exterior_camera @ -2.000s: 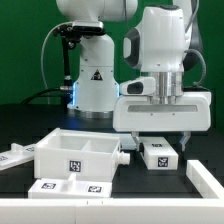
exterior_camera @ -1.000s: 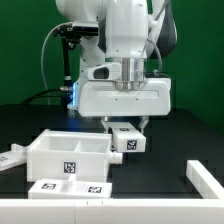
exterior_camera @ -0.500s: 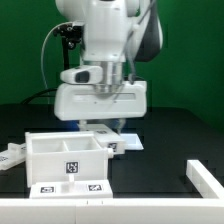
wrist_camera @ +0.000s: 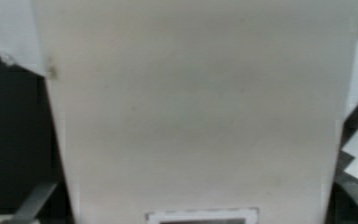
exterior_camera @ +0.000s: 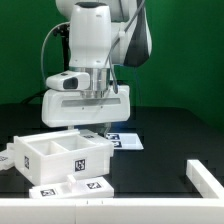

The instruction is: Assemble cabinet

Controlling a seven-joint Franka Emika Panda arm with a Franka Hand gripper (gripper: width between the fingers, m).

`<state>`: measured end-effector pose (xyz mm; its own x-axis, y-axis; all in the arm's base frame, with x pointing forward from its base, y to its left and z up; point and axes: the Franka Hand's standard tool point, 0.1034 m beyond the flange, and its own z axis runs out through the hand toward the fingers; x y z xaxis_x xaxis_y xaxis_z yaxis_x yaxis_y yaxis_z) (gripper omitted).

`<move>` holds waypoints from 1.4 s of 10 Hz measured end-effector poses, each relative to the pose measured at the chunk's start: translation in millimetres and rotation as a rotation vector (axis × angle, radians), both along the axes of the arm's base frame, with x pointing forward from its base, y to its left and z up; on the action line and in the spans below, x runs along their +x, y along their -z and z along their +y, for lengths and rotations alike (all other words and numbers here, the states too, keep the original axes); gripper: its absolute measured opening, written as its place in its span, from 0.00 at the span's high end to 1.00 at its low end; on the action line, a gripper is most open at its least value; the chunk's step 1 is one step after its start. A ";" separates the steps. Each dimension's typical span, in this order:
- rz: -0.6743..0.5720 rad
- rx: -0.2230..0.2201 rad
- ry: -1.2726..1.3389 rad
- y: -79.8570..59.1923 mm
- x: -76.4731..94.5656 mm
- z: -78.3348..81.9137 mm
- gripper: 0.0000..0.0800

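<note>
Swinging across, fingers (exterior_camera: 103, 127) now at cabinet (exterior_camera: 58, 158)

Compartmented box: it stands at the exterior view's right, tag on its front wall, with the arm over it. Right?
No: the exterior view shows the compartmented box at that view's left, not its right. The tag on its front wall and the arm over it are as you say.

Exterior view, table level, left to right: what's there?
compartmented box → small tagged block → white bar at the exterior view's right edge.
</note>
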<state>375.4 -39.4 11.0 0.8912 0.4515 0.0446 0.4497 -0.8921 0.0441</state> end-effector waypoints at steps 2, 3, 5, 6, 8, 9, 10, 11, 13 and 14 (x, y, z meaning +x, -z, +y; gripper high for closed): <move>0.000 0.000 0.001 0.1 -0.1 -0.3 0.11; 0.001 0.000 0.001 -0.5 0.1 -0.3 0.04; 0.052 0.029 0.015 -28.7 9.3 -0.9 0.01; 0.054 0.040 0.024 -47.9 20.8 -3.4 0.01; 0.071 0.061 0.056 -75.3 28.9 2.2 0.00; 0.058 0.056 0.050 -71.8 28.5 0.7 0.00; 0.067 0.056 0.051 -69.0 26.9 0.8 0.00; 0.063 0.055 0.048 -68.3 27.7 -0.8 0.00; 0.085 0.053 0.057 -62.4 43.4 -23.0 0.00; 0.091 0.058 0.042 -73.5 64.1 -36.6 0.00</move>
<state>439.5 -76.0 84.5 0.9108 0.4128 -0.0124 0.4118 -0.9101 -0.0473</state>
